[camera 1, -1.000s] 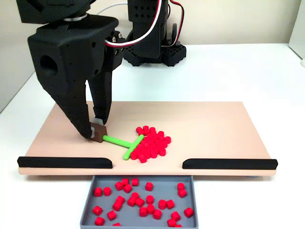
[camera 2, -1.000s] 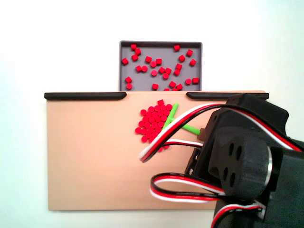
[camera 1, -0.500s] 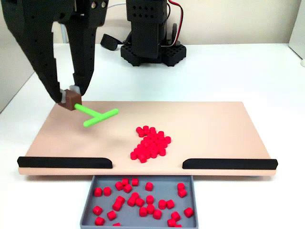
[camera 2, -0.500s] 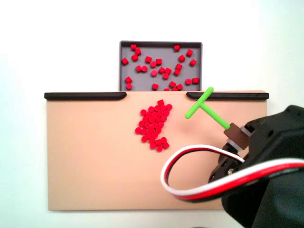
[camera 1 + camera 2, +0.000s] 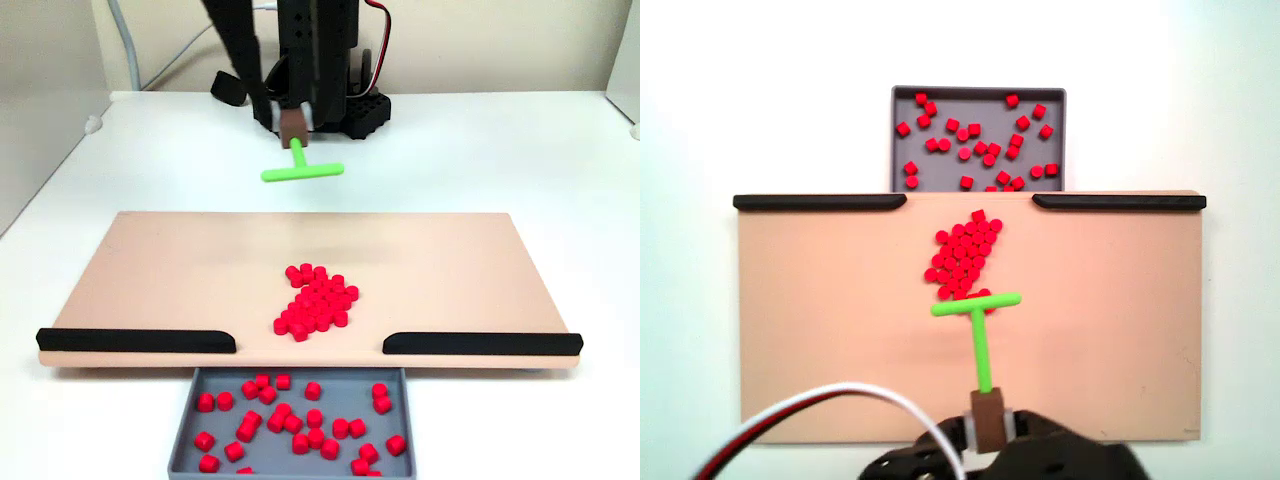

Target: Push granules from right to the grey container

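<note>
A heap of red granules [image 5: 315,308] lies on the tan board [image 5: 150,280], just behind the gap between two black strips. More granules [image 5: 300,425] are scattered in the grey container [image 5: 300,371] below the board's front edge. My gripper [image 5: 291,122] hangs at the back centre, shut on the brown handle of a green T-shaped tool [image 5: 301,168], held off the surface. In the overhead-like fixed view, the gripper [image 5: 988,438] is at the bottom edge. There the tool's crossbar [image 5: 977,304] overlaps the end of the granule heap [image 5: 965,260] farthest from the grey container [image 5: 978,91].
Black strips [image 5: 137,340] [image 5: 482,343] line the board's front edge either side of the gap. The arm's black base [image 5: 320,100] stands behind the board. Red, white and black cables [image 5: 830,400] curve in at the bottom left. A white table [image 5: 500,150] surrounds the board.
The gripper lifted the green tool off the board beside the heap, then swung it from the front view's left to the back centre. The heap has stayed put.
</note>
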`<state>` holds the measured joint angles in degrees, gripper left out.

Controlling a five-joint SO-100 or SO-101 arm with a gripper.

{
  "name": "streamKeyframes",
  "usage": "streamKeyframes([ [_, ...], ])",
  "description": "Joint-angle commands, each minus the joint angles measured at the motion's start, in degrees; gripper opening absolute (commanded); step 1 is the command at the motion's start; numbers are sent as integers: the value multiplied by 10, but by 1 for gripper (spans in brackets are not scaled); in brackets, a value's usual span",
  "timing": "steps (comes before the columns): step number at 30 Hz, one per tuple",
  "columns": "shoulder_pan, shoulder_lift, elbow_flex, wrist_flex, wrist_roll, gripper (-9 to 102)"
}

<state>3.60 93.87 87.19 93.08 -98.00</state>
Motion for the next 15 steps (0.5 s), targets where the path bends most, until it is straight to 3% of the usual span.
streamKeyframes([
  [1,-32,57,30,7,64,0],
  [15,-40,74,32,6,165,0],
])
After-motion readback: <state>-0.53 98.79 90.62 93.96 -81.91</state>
